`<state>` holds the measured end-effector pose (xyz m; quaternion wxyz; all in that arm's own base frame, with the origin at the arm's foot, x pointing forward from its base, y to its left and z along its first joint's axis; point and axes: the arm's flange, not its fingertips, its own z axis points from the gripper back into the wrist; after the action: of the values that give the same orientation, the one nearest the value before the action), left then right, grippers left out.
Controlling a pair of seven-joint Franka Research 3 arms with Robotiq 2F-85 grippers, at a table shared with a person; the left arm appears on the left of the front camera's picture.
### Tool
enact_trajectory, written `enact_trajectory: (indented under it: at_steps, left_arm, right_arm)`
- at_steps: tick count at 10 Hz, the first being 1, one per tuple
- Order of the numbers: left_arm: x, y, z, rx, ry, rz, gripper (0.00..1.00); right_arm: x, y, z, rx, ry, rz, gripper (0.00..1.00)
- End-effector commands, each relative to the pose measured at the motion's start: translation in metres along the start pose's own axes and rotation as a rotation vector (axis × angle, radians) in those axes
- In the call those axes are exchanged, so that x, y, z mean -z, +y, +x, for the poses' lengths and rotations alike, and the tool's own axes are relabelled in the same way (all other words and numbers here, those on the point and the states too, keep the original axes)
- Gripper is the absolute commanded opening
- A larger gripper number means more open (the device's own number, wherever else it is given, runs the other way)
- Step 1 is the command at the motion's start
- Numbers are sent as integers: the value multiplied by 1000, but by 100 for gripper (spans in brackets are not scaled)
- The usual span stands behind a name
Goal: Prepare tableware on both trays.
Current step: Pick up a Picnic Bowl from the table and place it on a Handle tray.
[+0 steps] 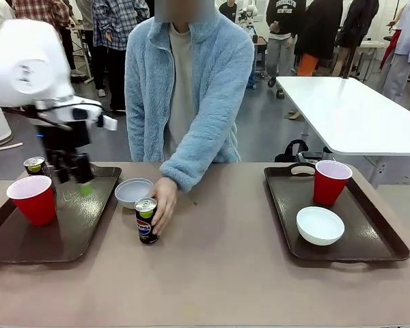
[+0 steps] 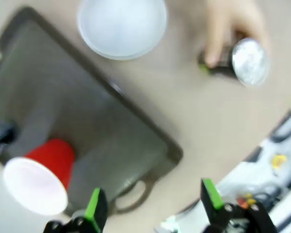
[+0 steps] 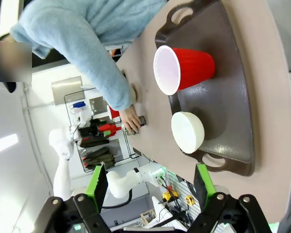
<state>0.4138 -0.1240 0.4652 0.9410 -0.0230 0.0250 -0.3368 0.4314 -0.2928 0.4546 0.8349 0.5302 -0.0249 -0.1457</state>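
My left gripper [image 1: 75, 179] hangs open above the left tray [image 1: 75, 236], with nothing between its fingers. A red cup [image 1: 33, 198] and a black can [image 1: 35, 166] stand on that tray. On the table just right of it sits a white bowl [image 1: 134, 191]. A person's hand [image 1: 165, 198] grips a second can [image 1: 146, 220] standing on the table. The right tray [image 1: 376, 236] holds a red cup [image 1: 331, 182] and a white bowl [image 1: 320, 225]. In the left wrist view the open left gripper [image 2: 153, 201] is above the tray's [image 2: 63, 111] near rim. In the right wrist view my right gripper [image 3: 150, 187] is open, higher than the right tray [image 3: 233, 97] but off to its side.
The person in a light blue fleece [image 1: 191, 89] stands at the far side, one arm stretched over the table's middle. A white table [image 1: 355, 109] stands behind at the right. Bare tabletop [image 1: 219, 273] lies between the held can and the right tray.
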Motion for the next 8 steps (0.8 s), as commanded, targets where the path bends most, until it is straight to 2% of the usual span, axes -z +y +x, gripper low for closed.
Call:
enact_trajectory:
  at_steps: [1,8]
  left_arm:
    - [-7,-2,-31,30,-36,18,100]
    - [-12,-4,-27,14,-14,6,100]
  right_arm:
    - [-2,2,2,3,4,5,93]
    - [-2,2,2,3,4,5,93]
